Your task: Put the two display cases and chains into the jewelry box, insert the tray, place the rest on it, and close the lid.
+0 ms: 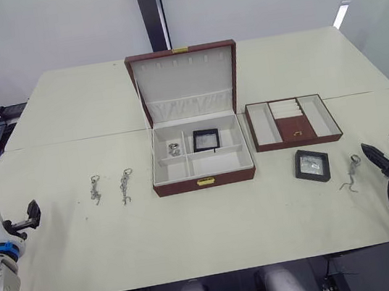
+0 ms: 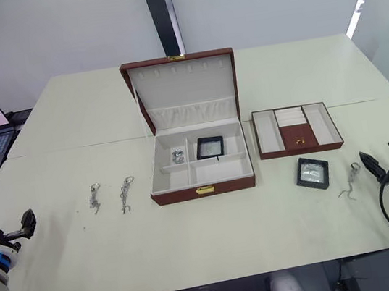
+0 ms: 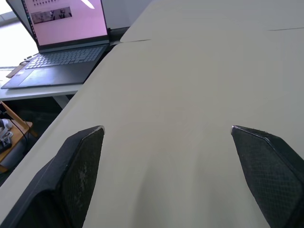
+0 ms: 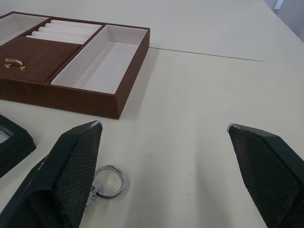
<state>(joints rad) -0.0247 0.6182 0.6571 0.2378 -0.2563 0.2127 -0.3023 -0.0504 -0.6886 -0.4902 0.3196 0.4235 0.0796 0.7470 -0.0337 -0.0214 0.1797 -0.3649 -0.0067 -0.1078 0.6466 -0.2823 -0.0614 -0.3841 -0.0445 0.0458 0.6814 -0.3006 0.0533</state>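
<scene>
With its lid [image 1: 185,81] propped upright, the box [image 1: 201,155] sits mid-table, already holding one case [image 1: 205,139] and one chain [image 1: 174,148] in its rear compartments. The tray [image 1: 293,122] waits just right of it, clear of the opening. Nearer the right edge lie the second case [image 1: 312,165] and a chain [image 1: 349,173], close to the empty, spread right gripper [image 1: 382,150], probably its next pick. Two chains [image 1: 111,187] lie toward the left edge, near the left gripper [image 3: 166,166], also spread and empty.
</scene>
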